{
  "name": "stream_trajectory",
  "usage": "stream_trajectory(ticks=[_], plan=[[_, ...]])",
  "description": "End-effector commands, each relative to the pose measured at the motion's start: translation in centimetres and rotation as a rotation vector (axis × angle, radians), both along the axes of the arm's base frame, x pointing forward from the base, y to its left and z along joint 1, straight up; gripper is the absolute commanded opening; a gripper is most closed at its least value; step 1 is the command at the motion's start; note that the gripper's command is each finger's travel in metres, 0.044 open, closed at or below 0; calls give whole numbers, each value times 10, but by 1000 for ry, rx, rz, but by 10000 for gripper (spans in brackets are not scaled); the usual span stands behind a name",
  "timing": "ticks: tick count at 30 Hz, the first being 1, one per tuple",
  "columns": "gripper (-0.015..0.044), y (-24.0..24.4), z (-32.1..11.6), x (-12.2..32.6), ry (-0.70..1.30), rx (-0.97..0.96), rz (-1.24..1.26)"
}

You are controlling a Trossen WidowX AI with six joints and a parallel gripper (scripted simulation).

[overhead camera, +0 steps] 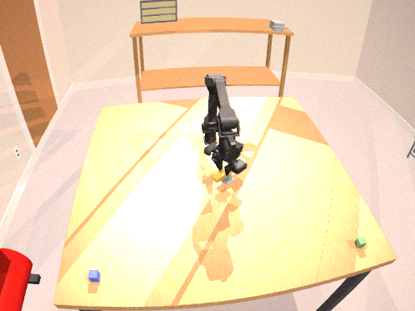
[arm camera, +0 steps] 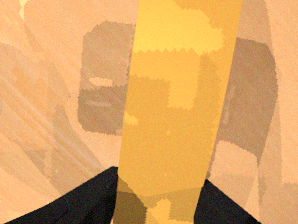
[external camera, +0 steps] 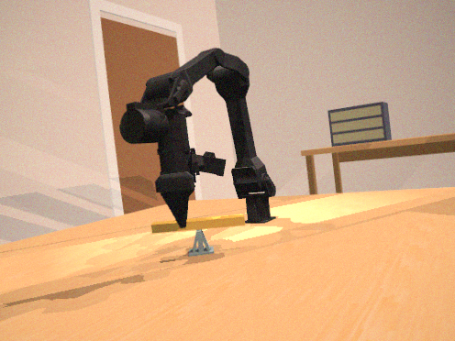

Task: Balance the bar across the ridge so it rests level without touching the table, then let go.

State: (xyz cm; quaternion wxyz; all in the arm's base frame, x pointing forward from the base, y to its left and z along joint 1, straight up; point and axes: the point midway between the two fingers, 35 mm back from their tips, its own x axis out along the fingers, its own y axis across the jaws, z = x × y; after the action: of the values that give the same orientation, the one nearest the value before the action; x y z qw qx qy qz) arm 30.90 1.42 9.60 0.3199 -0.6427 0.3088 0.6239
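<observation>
The yellow bar (overhead camera: pixel 217 176) (external camera: pixel 216 223) (arm camera: pixel 172 125) is off the table and looks close to level in the exterior view. My gripper (overhead camera: pixel 224 170) (external camera: pixel 183 225) (arm camera: pixel 157 181) is shut on the bar, left of its middle in that view. The small grey-blue ridge (overhead camera: pixel 227 180) (external camera: pixel 200 245) stands on the table. In the exterior view its top shows just under the bar, right of my fingers. In the top view it shows beside the bar's visible part. Whether they touch I cannot tell. The arm hides much of the bar in the top view.
A blue cube (overhead camera: pixel 94 276) lies near the table's front left corner and a green cube (overhead camera: pixel 361 242) near its front right. A shelf unit (overhead camera: pixel 209 26) stands behind the table (overhead camera: pixel 138 251). A red object (overhead camera: pixel 14 272) is beyond the left edge.
</observation>
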Motion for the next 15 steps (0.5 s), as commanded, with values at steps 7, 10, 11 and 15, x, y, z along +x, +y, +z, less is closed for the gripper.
stream_trajectory(ticks=[7,10,11,15], plan=[[0,0,-2,0,-1,-1,1],[0,0,-2,0,-1,-1,1],[0,0,-2,0,-1,-1,1],[0,0,-2,0,-1,-1,1]])
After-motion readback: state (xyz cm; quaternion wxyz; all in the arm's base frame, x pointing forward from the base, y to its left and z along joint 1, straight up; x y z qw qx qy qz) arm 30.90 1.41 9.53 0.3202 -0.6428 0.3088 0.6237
